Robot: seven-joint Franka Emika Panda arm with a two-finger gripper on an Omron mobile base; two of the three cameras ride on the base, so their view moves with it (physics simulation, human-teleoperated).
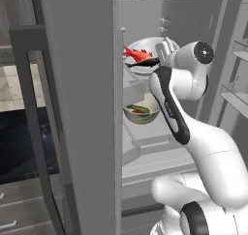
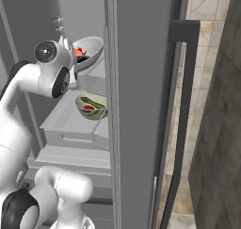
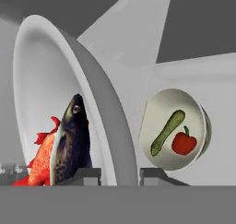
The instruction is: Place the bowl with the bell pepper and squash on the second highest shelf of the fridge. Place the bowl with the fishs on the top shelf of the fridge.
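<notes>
The claw (image 3: pixel 119 176) pinches the rim of the grey bowl (image 3: pixel 99 103) holding the red fish (image 3: pixel 41 158) and the dark fish (image 3: pixel 71 142), up inside the open fridge (image 1: pixel 82 108). Below, on a shelf, sits the pale bowl (image 1: pixel 141 114) with the pepper (image 3: pixel 184 142) and squash (image 3: pixel 167 132).

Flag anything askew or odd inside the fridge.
The fish bowl is tipped steeply, its opening facing sideways, with the gripper clamped on its rim. The red fish and dark fish lean against its wall. The vegetable bowl sits level on the shelf below.
</notes>
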